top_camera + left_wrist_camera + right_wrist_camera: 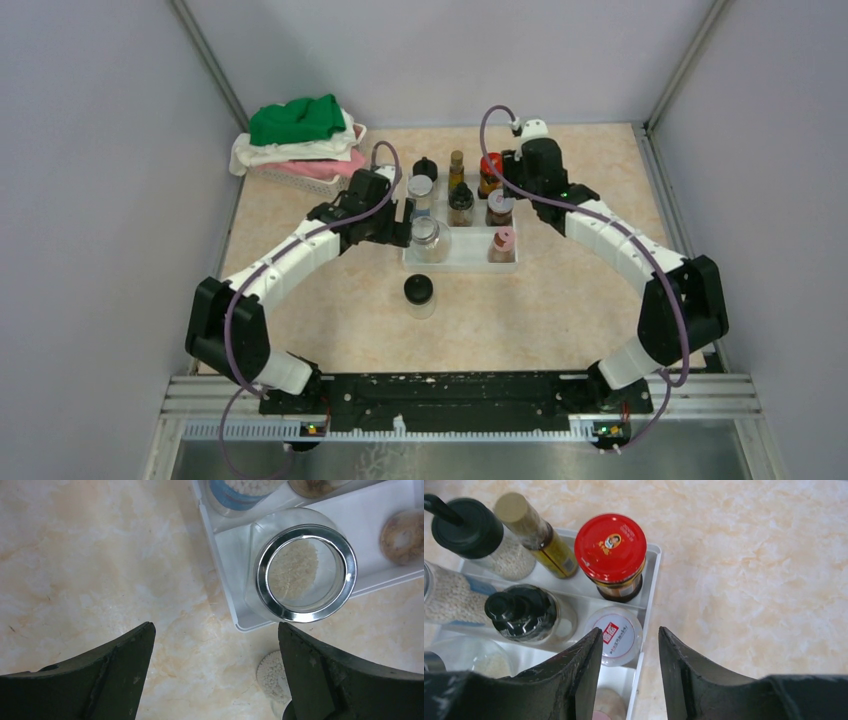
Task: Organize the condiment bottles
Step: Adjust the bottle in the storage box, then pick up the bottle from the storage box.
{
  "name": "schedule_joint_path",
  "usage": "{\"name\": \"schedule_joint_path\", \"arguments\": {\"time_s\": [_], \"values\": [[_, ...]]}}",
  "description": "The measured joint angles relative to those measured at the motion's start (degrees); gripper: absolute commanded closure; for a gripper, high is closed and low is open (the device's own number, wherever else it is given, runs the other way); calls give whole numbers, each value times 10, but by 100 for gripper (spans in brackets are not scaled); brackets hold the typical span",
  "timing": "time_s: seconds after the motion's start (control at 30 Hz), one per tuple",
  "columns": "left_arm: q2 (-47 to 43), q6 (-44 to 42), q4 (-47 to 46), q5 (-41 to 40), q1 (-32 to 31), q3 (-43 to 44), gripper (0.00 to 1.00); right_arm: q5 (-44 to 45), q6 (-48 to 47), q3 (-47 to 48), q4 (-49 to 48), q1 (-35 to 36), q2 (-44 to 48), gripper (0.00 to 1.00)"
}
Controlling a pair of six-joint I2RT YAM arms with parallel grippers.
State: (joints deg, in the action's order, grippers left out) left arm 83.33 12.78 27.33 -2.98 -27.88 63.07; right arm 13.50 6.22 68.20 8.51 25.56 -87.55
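Black-capped jar (420, 291) stood upright on table (570, 300) just base-side of L gripper (215, 628), jaws wide & empty; R gripper (629, 630), part-open w/ nothing held, sat farther off.

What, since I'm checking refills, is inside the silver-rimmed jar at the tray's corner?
Through the clear top of the jar, a low patch of pale grains lies on the bottom; the rest looks empty. The silver rim hides whatever sits against the wall.
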Motion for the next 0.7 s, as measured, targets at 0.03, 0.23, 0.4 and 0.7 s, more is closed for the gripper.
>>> {"name": "schedule_joint_path", "arguments": {"time_s": [0.03,0.23,0.4,0.7], "values": [[1,-2,1,5,0,2,2,-1,0,-3,0,-1,-1,55],[1,-7,9,34,0,4,5,-31,0,-20,8,-3,5,62],[-13,-5,25,56,0,4,22,-52,5,-80,33,-3,60,67],[-116,6,48,115,-13,-18,14,-68,28,-135,89,-3,183,64]]}}
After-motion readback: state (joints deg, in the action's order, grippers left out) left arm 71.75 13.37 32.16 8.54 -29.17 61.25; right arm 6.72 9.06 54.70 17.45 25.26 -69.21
